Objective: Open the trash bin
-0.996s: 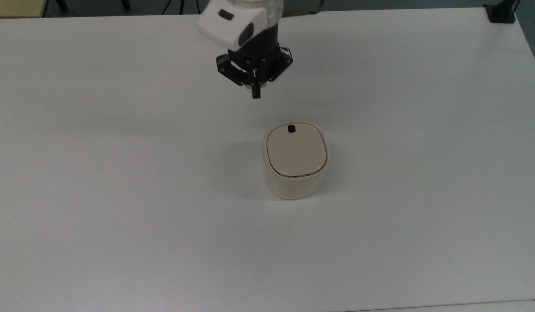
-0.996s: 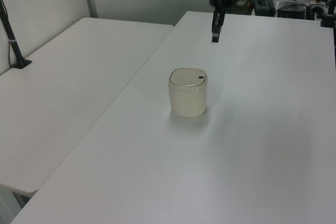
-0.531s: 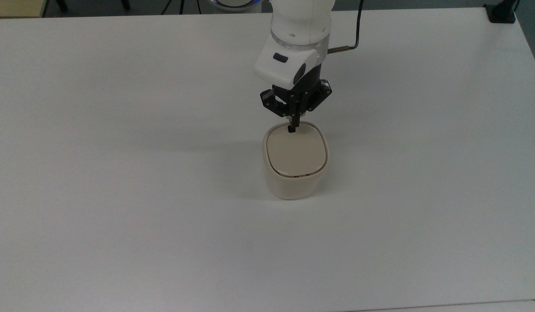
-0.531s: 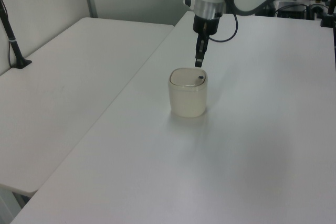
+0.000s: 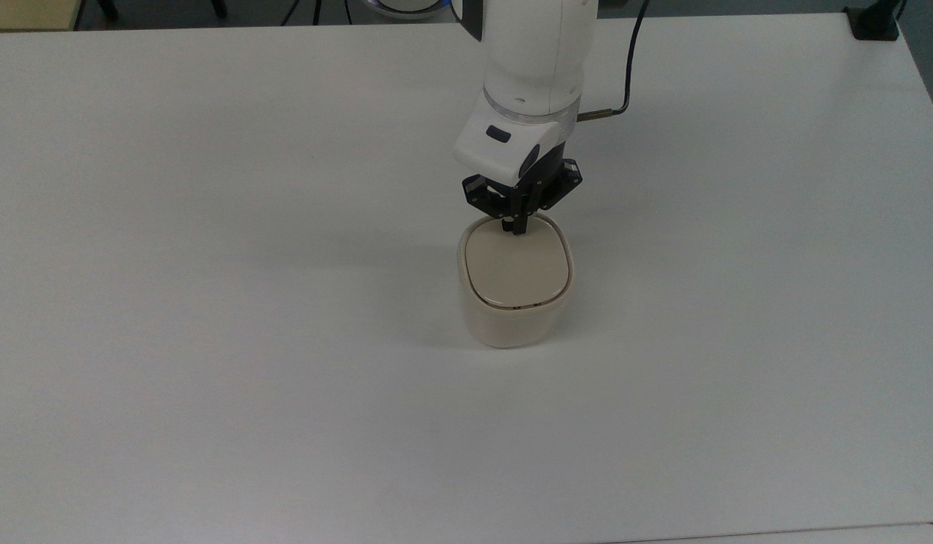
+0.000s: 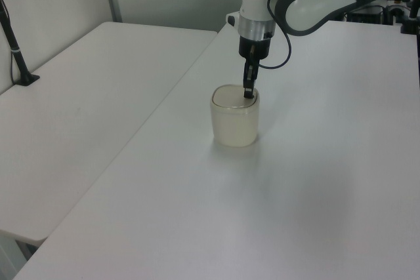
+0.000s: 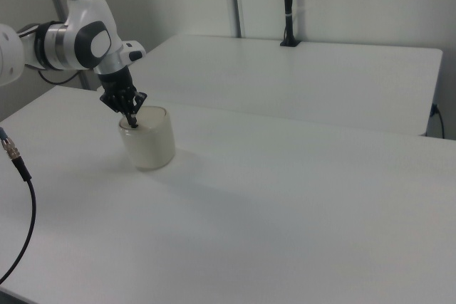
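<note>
**Inspector:** Location of the bin (image 5: pixel 516 287)?

**Assistant:** It stands upright on the white table (image 5: pixel 209 302), roughly mid-surface, with bare table on every side of it. The lid (image 5: pixel 517 266) lies flat and closed on the bin.

**Inspector:** And the gripper (image 5: pixel 517 226)?

**Assistant:** It points straight down over the bin's edge nearest the arm (image 5: pixel 534 68). The fingers are pressed together into one narrow tip, with nothing between them. In the top view the tip sits on the lid just inside the rim.

**Inspector:** Is contact confirmed?

**Assistant:** In the left view the gripper (image 6: pixel 248 92) meets the lid at the bin's (image 6: pixel 235 122) right edge. In the right view the gripper (image 7: pixel 133 120) reaches the top of the bin (image 7: pixel 148 140).
</note>
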You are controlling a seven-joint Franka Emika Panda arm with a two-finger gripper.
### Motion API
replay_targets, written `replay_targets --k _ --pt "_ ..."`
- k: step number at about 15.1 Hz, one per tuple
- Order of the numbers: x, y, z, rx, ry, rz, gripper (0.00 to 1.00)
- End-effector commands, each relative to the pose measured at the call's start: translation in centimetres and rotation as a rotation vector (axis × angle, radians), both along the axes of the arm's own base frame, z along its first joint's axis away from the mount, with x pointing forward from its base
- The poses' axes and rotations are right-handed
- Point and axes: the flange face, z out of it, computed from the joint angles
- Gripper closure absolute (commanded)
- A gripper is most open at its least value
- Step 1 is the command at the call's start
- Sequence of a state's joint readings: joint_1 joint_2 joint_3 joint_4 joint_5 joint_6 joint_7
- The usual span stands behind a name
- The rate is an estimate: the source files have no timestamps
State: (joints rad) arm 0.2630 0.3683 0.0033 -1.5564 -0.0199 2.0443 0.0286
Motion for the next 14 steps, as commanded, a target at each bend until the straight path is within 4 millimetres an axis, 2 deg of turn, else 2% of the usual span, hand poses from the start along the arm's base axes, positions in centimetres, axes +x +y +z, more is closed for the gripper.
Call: replay_targets --k 1,2,5,6,9,10,14 --pt "0.3 0.1 -1.1 0.006 0.001 -0.023 1.00" --pt "0.3 0.2 -1.7 0.005 0.010 -0.024 1.00" --pt "0.3 0.1 -1.4 0.008 0.014 -0.028 1.00" --pt "0.2 -0.1 -0.6 0.011 0.008 -0.030 1.00" --pt "-1.0 -1.7 4.5 0.019 -0.032 -0.051 0.98" --pt "-1.5 -3.0 5.7 0.010 -0.012 -0.066 0.97" --pt "-3.6 -10.4 11.4 0.008 0.004 -0.165 0.97"
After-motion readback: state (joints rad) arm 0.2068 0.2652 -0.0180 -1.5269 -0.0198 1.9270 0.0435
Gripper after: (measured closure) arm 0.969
